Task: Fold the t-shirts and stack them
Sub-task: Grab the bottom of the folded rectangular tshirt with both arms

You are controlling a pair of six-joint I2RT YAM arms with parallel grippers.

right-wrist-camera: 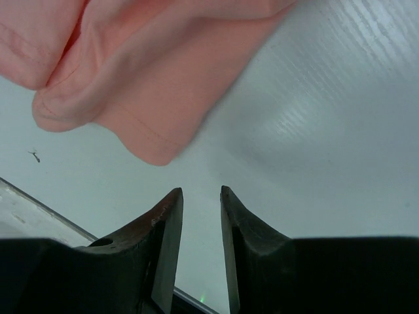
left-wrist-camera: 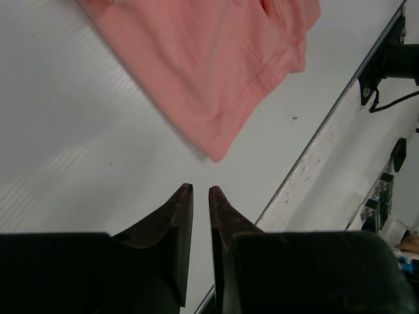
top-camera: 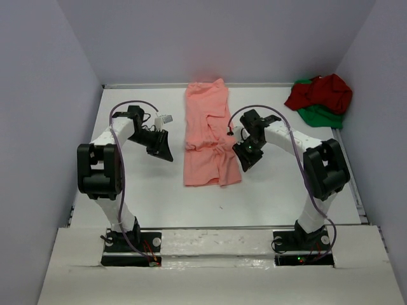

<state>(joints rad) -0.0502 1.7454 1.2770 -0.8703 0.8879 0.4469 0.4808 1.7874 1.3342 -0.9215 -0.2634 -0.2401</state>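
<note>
Both pairs of dark fingers stand slightly apart and empty: the left gripper [left-wrist-camera: 200,188] beside the long salmon-pink cloth t-shirt [top-camera: 206,133] lying mid-table, the right gripper [right-wrist-camera: 201,190] at its near-right hem. Best to pinch both near corners level, then lift together. The dark red t-shirt [top-camera: 323,91] and bright green t-shirt [top-camera: 323,117] lie heaped far right.

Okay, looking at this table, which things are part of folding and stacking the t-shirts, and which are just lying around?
Part of the job:
- salmon-pink t-shirt, lying mid-table between the arms
- dark red t-shirt, bunched at the far right corner
- green t-shirt, crumpled against the red one

Just lying about:
- small dark speck on the white table, near the pink shirt's near end
</note>
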